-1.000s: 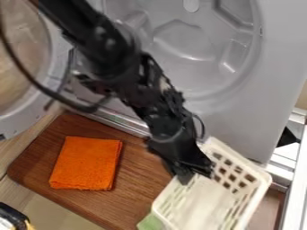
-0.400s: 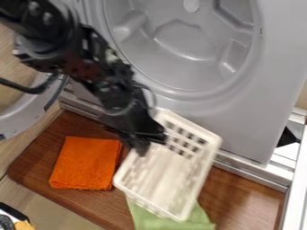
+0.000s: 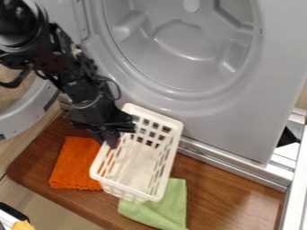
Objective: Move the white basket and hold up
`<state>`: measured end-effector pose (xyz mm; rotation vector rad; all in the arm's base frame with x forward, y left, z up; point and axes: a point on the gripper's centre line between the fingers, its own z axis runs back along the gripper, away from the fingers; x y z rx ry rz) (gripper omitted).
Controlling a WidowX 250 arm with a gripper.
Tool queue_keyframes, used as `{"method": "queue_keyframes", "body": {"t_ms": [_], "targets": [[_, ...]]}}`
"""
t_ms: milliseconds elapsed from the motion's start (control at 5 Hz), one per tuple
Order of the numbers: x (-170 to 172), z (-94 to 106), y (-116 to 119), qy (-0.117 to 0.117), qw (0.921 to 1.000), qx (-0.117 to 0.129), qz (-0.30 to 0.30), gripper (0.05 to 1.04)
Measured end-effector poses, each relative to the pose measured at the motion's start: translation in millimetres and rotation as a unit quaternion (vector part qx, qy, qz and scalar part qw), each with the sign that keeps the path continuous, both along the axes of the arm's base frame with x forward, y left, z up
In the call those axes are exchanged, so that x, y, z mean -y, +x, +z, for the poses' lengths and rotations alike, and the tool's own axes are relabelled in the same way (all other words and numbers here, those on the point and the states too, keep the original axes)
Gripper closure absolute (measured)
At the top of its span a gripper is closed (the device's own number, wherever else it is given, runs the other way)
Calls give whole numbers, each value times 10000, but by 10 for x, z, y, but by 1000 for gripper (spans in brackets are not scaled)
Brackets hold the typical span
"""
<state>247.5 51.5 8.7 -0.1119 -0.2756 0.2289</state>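
White plastic takes the spotlight: the white basket [image 3: 135, 168] is over the left half of the brown wooden worktop [image 3: 221, 188], and the black pincer [image 3: 118, 134] has it! Narrow grip, clamped on the basket's upper left rim, with the arm slanting in from the upper left. What a view into this container: open mouth towards the camera, pale floor showing, slotted walls all round, rows of squarish holes at the upper end. Its lower left side covers part of the orange cloth [image 3: 72, 164], while the lower end overlaps the green cloth [image 3: 165, 211]; whether its underside touches either one, I cannot tell from here.

Up behind it, big grey stuff! The grey appliance [image 3: 240, 121] shows its broad rounded recess [image 3: 186, 40], another hollow, with moulded shapes inside and a pale oval mark near the top. Over on the left, partly behind the arm, there's the round door [image 3: 33, 112], rim curving down beside the worktop. A metal rail [image 3: 228, 166] runs at a slant along the appliance's foot, right of the basket, and a bit of yellow [image 3: 23, 225] peeks in at the lower left corner.
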Motion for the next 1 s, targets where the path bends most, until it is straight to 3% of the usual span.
{"method": "queue_keyframes", "body": {"t_ms": [400,600,1000], "targets": [[-18,-77,-35,-56,9999,-112,106,997],[163,-173,-111,-153,9995,-270,-102,998],[639,-238,-152,-291,9959,-342,-784,998]]}}
